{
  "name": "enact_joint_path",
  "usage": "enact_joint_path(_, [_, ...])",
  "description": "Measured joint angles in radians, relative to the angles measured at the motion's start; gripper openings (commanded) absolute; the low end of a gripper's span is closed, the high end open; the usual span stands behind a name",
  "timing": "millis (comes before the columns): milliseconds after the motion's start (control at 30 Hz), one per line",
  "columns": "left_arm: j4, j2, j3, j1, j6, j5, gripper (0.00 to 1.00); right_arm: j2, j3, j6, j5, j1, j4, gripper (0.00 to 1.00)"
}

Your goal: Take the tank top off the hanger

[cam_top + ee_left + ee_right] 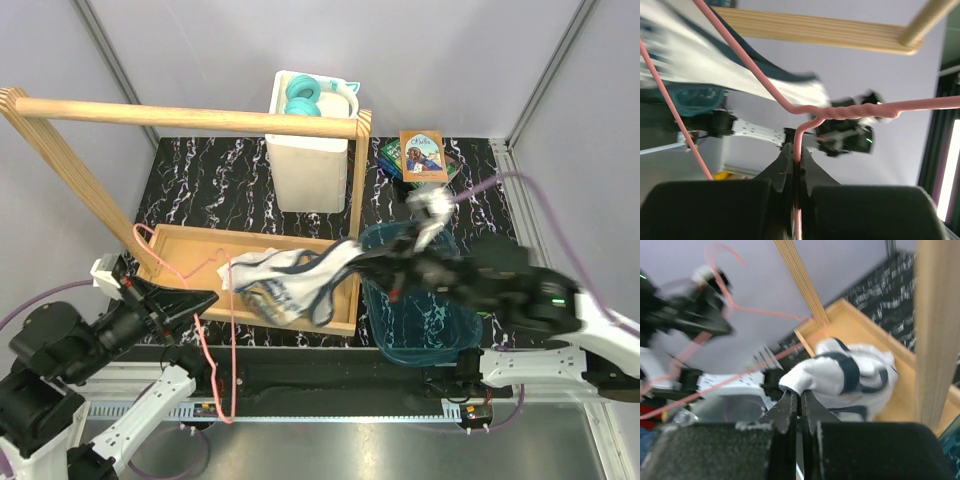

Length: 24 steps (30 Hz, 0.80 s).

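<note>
Left gripper pinches the pink wire hanger; right gripper grips the mid-frame tank top, apparently almost free.

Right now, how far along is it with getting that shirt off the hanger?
Mostly done: the tank top is stretched over the wooden tray, off most of the hanger. In hand: left gripper clamps the hanger wire, right gripper pinches the cloth. Left: pulling the last edge clear; it looks close to the wire.
</note>
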Motion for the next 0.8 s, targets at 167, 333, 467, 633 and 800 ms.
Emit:
enact_joint_path(167, [-0.033, 0.016, -0.069, 0.000, 0.074, -0.027, 0.00, -0.101, 0.247, -0.043, 0.036, 0.000, -0.154, 0.00])
enact_joint_path(333, [-0.033, 0.063, -0.077, 0.000, 0.130, -0.032, 0.00, -0.084, 0.444, -0.113, 0.129, 0.000, -0.288, 0.00])
enact_joint_path(467, [-0.029, 0.103, -0.076, 0.000, 0.164, -0.032, 0.00, 0.034, 0.676, -0.224, 0.212, 0.000, -0.365, 0.00])
enact_joint_path(633, [-0.029, 0.119, -0.076, 0.000, 0.180, -0.033, 0.00, 0.279, 1.056, -0.477, 0.466, 0.000, -0.361, 0.00])
enact_joint_path(800, [-0.028, 0.118, -0.075, 0.000, 0.180, -0.033, 0.00, 0.489, 1.287, -0.868, 0.678, 0.000, -0.170, 0.00])
